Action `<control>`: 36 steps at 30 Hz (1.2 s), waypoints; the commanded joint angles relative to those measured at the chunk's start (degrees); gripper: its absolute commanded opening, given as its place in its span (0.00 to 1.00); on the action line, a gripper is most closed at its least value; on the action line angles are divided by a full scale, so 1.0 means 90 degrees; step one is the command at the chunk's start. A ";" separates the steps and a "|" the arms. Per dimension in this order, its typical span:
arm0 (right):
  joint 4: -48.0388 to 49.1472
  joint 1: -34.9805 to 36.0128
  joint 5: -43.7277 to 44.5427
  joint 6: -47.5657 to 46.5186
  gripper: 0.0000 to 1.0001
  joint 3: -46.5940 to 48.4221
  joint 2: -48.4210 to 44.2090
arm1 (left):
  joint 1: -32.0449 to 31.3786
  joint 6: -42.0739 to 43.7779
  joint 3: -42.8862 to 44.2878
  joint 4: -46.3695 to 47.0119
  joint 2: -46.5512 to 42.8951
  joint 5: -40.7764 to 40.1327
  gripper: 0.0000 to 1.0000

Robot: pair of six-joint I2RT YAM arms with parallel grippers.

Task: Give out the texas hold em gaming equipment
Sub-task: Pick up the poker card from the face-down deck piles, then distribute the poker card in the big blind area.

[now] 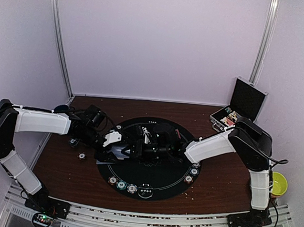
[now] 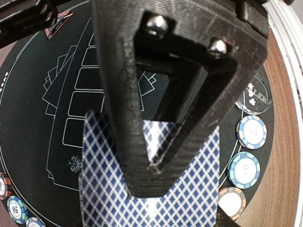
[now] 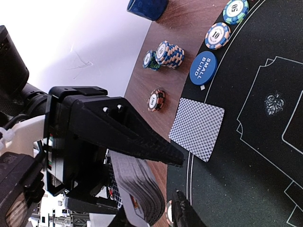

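My left gripper [image 1: 110,142] [image 2: 149,189] is shut on a deck of playing cards [image 2: 189,189] with blue diamond backs, held over the left side of the round black mat [image 1: 151,189]. My right gripper [image 1: 147,142] [image 3: 180,182] reaches in from the right. Its jaws stand apart on either side of the deck's end [image 3: 137,189], and wood shows between the tips. One card [image 3: 196,127] lies face down at the mat's edge. Near it are the blue small-blind disc [image 3: 203,67] and poker chips [image 3: 218,35]. More chips [image 1: 121,185] line the mat's near rim. A red triangle marker [image 2: 59,26] lies on the mat.
Chip stacks [image 3: 168,53] and a single chip [image 3: 156,99] sit on the wood left of the mat. A dark blue cup [image 3: 147,7] stands beyond them. The open black case [image 1: 242,107] is at the back right, and a yellow bowl [image 1: 278,184] sits beside the right arm.
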 commanded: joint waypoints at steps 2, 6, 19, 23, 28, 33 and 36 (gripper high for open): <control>-0.0244 -0.0115 0.0066 -0.0091 0.21 -0.0185 -0.0176 | 0.0031 0.0028 0.0188 0.0063 0.0000 0.0199 0.40; -0.0070 -0.0125 -0.0086 -0.0006 0.17 -0.0319 -0.0333 | 0.0032 0.0025 0.0178 0.0074 0.0007 0.0186 0.40; 0.0410 -0.0147 -0.0370 0.0221 0.00 -0.0683 -0.0608 | 0.0025 0.0028 0.0160 0.0080 0.0033 0.0164 0.40; 0.0772 -0.0240 -0.0509 0.0404 0.00 -0.0909 -0.0767 | 0.0031 0.0031 0.0157 0.0084 0.0036 0.0152 0.40; 0.0674 -0.0578 -0.0467 0.0262 0.00 -0.1469 -0.1325 | 0.0031 0.0038 0.0159 0.0085 0.0020 0.0151 0.40; -0.0507 -0.1162 -0.0417 -0.0481 0.00 -0.1862 -0.2065 | 0.0031 0.0037 0.0146 0.0077 0.0005 0.0139 0.40; -0.1390 -0.1541 -0.0331 -0.1053 0.00 -0.1963 -0.2480 | 0.0028 0.0038 0.0140 0.0076 0.0001 0.0146 0.40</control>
